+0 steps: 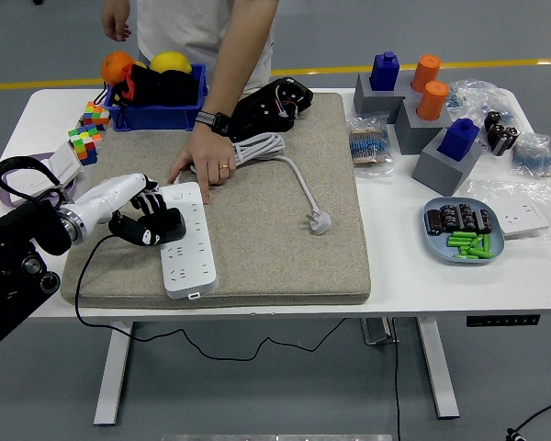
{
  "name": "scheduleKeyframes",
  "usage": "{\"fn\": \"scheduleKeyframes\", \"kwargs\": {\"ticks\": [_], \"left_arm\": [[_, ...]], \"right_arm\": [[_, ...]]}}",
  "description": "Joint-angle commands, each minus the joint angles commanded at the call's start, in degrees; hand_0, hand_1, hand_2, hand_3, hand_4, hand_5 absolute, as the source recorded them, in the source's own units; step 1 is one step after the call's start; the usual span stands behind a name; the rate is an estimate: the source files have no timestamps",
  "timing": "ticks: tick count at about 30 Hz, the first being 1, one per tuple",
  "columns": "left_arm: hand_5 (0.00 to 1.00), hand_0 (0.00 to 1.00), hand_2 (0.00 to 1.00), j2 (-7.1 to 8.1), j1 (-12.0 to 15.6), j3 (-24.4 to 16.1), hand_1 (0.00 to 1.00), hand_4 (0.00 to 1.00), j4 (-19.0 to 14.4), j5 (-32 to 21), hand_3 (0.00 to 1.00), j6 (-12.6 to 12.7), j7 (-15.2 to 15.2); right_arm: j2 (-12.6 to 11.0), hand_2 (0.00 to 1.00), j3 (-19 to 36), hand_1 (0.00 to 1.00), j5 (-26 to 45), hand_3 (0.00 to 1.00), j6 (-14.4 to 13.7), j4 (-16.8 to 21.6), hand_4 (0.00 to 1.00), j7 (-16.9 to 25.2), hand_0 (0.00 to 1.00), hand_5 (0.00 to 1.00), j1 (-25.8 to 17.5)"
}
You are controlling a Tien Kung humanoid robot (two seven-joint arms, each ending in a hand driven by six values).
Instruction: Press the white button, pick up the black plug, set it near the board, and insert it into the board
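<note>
**One hand on plug, strip pinned by person**

One robot hand is in view: the left hand, reaching in from the left edge. Its fingers are curled around the black plug, which is held right at the left side of the white power strip, over its upper sockets. Whether the prongs are seated cannot be told. A black cord is seen trailing from the plug down off the table edge.

The strip is laid lengthwise on the beige felt mat, near its left side. The strip's far end is pressed down by a person's hand from the far side; a watch is worn on that wrist. A coiled white cable lies just beside that hand, its white plug resting near the mat's right side, well apart from the strip.

The right hand is not seen.
</note>
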Motion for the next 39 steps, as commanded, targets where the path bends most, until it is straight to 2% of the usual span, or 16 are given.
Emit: {"fn": "scheduleKeyframes", "kwargs": {"ticks": [3,4,9,10,16,19,21,22,24,26,27,28,30,33,34,39], "left_arm": [[0.002,0.618,0.614,0.01,0.1,-0.3,0.645,0.949,-0.5,-0.7,0.538,0.3,-0.9],[0.114,0.748,0.805,0.0,0.2,-0.4,0.821,0.998,-0.6,-1.0,0.799,0.4,-1.2],[0.114,0.748,0.805,-0.17,0.2,-0.5,0.821,0.998,-0.5,-1.1,0.799,0.6,-1.1],[0.347,0.871,0.967,-0.17,0.2,-0.5,0.959,0.998,-0.5,-1.1,0.998,0.6,-1.0],[0.345,0.883,0.988,-0.33,1.5,-3.5,0.973,0.998,-0.8,-0.8,0.998,0.3,-0.9],[0.345,0.883,0.988,-0.61,2.5,-6.9,0.973,0.998,-0.6,-1.6,0.998,1.6,-3.6],[0.345,0.883,0.988,-1.13,3.6,-10.4,0.973,0.998,0.1,-3.2,0.998,4.3,-7.4],[0.54,0.9,0.998,-1.26,3.8,-11.4,0.984,0.998,0.3,-3.6,0.998,5.1,-8.5],[0.54,0.9,0.998,-1.78,4.5,-15.0,0.984,0.998,1.3,-3.5,0.998,8.1,-11.5],[0.54,0.9,0.998,-2.02,4.9,-17.4,0.984,0.998,2.1,-1.2,0.998,9.2,-10.7],[0.54,0.9,0.998,-2.1,5.1,-18.2,0.984,0.998,2.5,-0.3,0.998,9.3,-10.3],[0.539,0.86,0.86,-2.2,5.3,-18.8,0.891,0.848,3.0,0.0,0.895,9.2,-9.9],[0.539,0.86,0.86,-2.6,5.9,-20.0,0.891,0.848,3.7,0.1,0.895,8.7,-9.0],[0.539,0.86,0.86,-4.74,7.5,-23.5,0.891,0.848,4.8,1.2,0.895,8.0,-7.6],[0.15,0.74,0.704,-5.59,8.1,-24.9,0.734,0.772,5.0,1.4,0.775,7.8,-7.2],[0.15,0.74,0.704,-9.59,11.0,-31.4,0.734,0.772,5.2,3.2,0.775,7.4,-6.1]], "right_arm": [[0.0,0.684,-0.1,0.699,0.0,0.619,0.0,0.0,0.724,0.0,0.719,0.428,0.0],[0.0,0.684,-0.1,0.699,0.0,0.619,0.0,0.0,0.724,0.0,0.719,0.428,0.0],[0.1,0.684,-0.1,0.699,0.1,0.619,0.1,0.1,0.724,0.0,0.719,0.428,0.1],[0.1,0.684,0.0,0.699,0.1,0.618,0.1,0.1,0.724,0.0,0.719,0.429,0.2],[0.0,0.685,0.0,0.699,0.0,0.618,0.1,0.0,0.724,0.0,0.719,0.427,0.1],[0.0,0.685,0.1,0.699,0.0,0.618,0.0,0.0,0.724,0.0,0.719,0.427,0.1],[0.0,0.685,0.1,0.699,0.0,0.618,0.0,0.0,0.724,0.0,0.719,0.427,0.1],[0.1,0.684,0.0,0.699,0.0,0.618,0.0,0.0,0.723,0.0,0.719,0.426,0.1],[0.1,0.684,0.0,0.699,0.0,0.618,0.0,0.0,0.723,0.0,0.719,0.426,0.1],[0.1,0.684,0.0,0.699,0.0,0.618,0.0,0.0,0.723,0.0,0.719,0.426,0.1],[0.1,0.684,0.0,0.699,0.0,0.618,0.0,0.0,0.723,0.0,0.719,0.426,0.1],[0.1,0.685,-0.1,0.699,0.0,0.618,0.0,0.1,0.724,0.0,0.719,0.426,0.1],[0.1,0.685,-0.1,0.699,0.1,0.618,0.0,0.1,0.724,0.1,0.719,0.426,0.1],[0.1,0.685,0.0,0.699,0.0,0.618,0.0,0.1,0.724,0.1,0.719,0.426,0.1],[0.2,0.685,0.0,0.699,0.0,0.618,0.0,0.1,0.724,0.1,0.719,0.426,0.2],[0.1,0.685,0.2,0.699,0.0,0.618,0.0,0.1,0.724,0.0,0.719,0.426,0.3]]}}
